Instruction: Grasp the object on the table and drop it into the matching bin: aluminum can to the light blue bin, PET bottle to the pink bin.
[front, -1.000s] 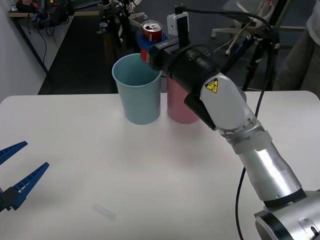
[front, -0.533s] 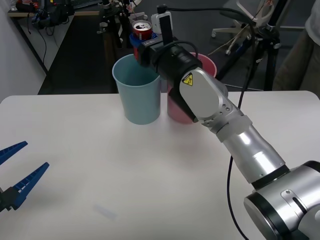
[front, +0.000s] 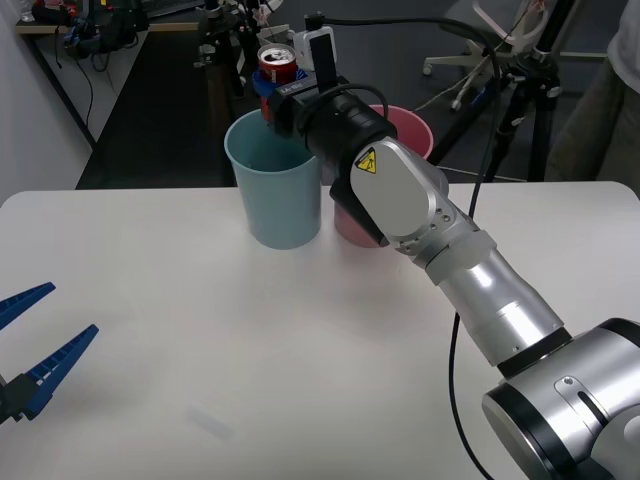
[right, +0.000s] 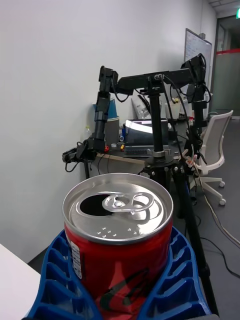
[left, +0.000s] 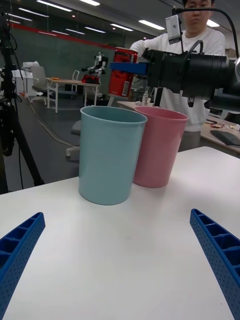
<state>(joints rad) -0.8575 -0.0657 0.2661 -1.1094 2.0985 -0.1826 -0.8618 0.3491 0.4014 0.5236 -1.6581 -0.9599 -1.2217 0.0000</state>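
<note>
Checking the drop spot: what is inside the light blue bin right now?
The light blue bin shows only bare inner wall; its bottom is hidden by the rim. The aluminum can is held above it in the right gripper.

Red aluminum can (front: 278, 66) upright above light blue bin (front: 274, 180), pink bin (front: 372, 200) touching beside it, on white table (front: 250, 340)

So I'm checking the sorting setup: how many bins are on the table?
2. The light blue bin stands at the table's far edge; the pink bin sits right beside it, toward the robot's right, partly hidden behind the right arm.
</note>
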